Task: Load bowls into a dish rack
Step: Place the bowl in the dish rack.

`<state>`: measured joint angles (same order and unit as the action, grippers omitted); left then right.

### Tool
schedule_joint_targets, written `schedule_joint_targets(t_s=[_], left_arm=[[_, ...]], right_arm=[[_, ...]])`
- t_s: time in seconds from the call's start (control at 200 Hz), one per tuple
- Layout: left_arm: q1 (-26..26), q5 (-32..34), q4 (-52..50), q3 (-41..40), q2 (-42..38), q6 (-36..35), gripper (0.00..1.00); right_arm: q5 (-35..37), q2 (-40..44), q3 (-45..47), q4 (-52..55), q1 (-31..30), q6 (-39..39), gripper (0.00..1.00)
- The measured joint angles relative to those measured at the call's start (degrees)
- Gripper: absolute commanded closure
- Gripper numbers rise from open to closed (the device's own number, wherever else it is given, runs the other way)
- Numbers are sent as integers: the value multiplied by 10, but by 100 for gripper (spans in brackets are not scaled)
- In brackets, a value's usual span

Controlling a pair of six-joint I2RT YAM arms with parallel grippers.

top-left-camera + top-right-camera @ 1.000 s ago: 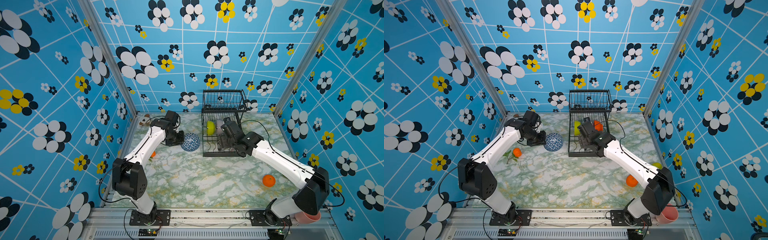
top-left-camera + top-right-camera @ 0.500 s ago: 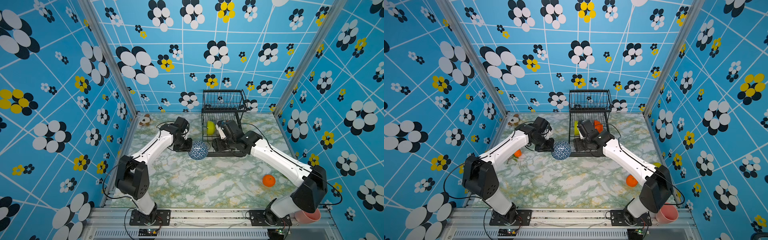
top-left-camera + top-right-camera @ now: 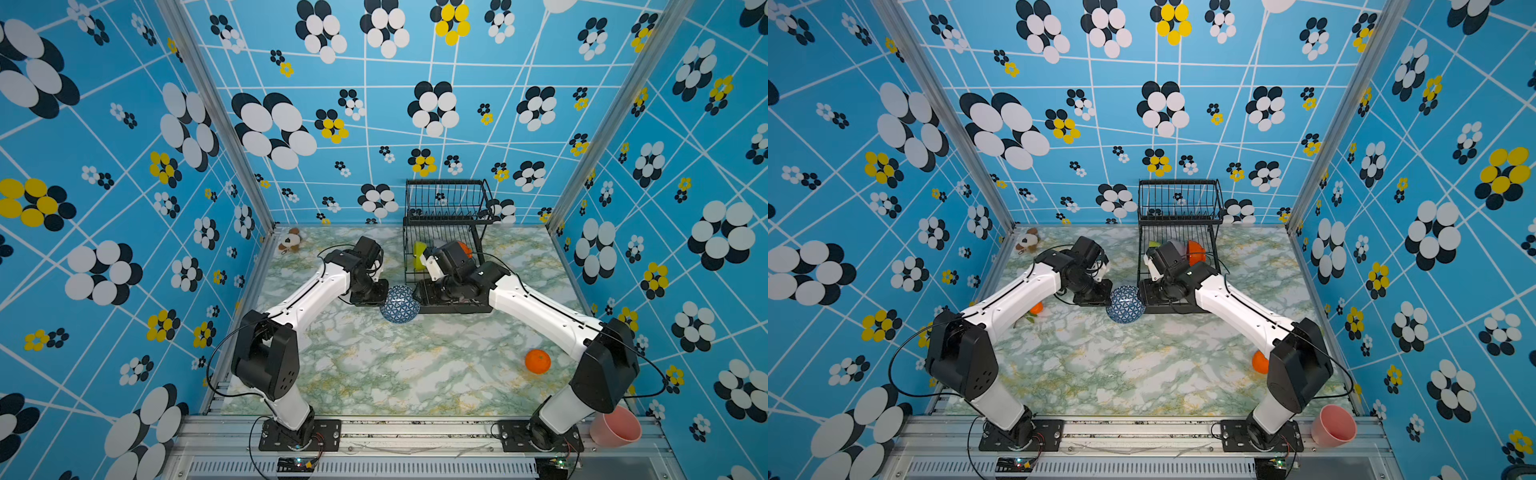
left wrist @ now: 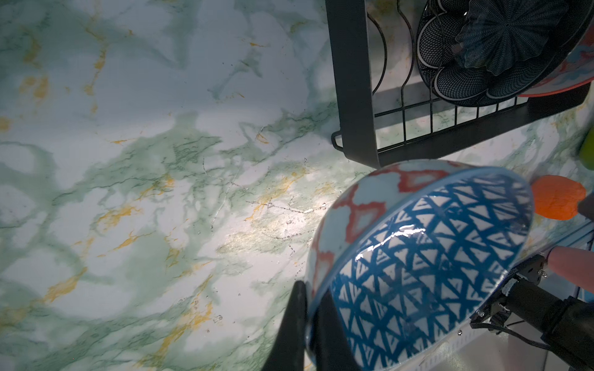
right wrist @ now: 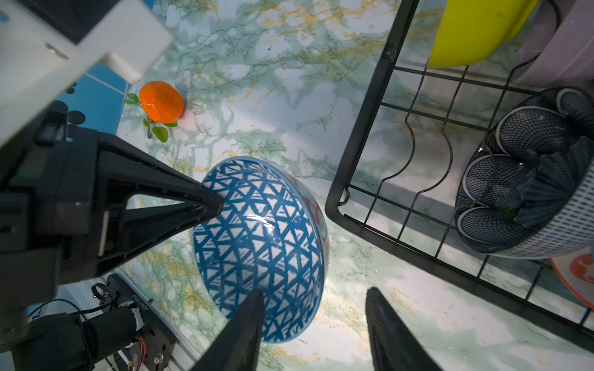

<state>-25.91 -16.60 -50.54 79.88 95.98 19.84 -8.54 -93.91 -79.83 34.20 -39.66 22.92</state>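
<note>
Left gripper (image 4: 310,290), clamped on the rim of the blue geometric bowl (image 3: 400,304), has carried it to the front corner of the dish rack (image 3: 448,216); right gripper (image 5: 313,290), jaws apart but narrowing, has come out to meet it: handover looks next

Top views bright, evenly lit, bowed toward edges. Wrist views dimmer: soft shadows across surface (image 4: 128,192), glare streak inside blue bowl (image 4: 418,273).
</note>
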Motion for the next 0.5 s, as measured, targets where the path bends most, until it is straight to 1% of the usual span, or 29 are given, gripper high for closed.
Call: schedule_joint_targets(t_s=[0.13,0.205,0.265,0.36,0.5], left_arm=[[-1,0,0,0,0,-2,100],[-1,0,0,0,0,-3,100],[-1,0,0,0,0,-4,100],[-1,0,0,0,-1,-4,100],[-2,0,2,0,-1,-5,100]], right_arm=[[0,-13,0,-3,0,3,52],[0,-21,0,-3,0,3,58],[0,-27,0,-3,0,5,60],[1,-31,0,-3,0,5,62],[6,-33,0,-3,0,7,75]])
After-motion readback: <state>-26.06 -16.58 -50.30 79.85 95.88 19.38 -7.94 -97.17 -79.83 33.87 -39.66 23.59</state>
